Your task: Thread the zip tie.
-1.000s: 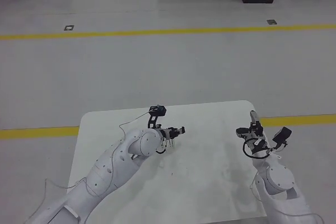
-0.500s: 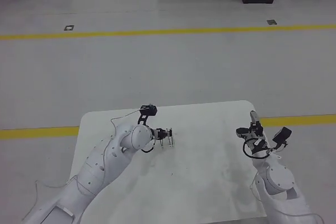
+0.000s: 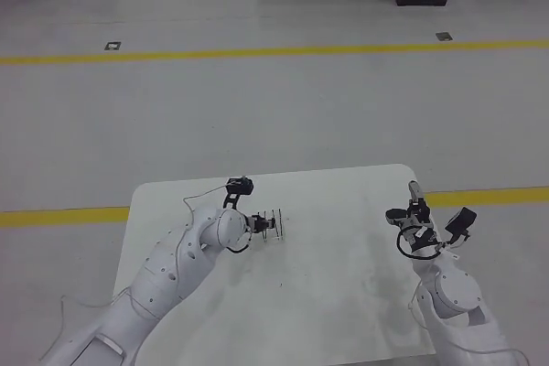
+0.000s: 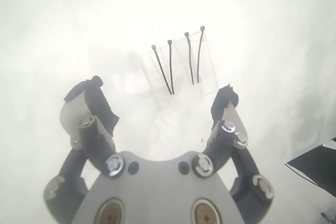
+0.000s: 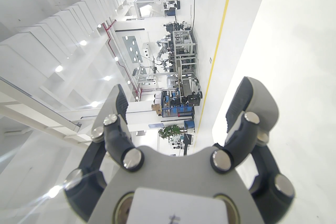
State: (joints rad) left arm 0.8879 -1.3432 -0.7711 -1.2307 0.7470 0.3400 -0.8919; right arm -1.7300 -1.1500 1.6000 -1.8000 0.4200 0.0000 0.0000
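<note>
And there was the left gripper [image 4: 157,96], spread wide open just short of the zip ties [image 4: 171,64], gripping nothing. Four black zip ties lay side by side on a clear plate [image 4: 208,70], on the left half of the white table [image 3: 348,302]. At the table's right edge, the right gripper [image 5: 181,96] was open too, and empty.

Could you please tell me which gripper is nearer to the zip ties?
Left. The left gripper is just short of the zip ties; the right gripper is far off, at the edge of the table.
</note>
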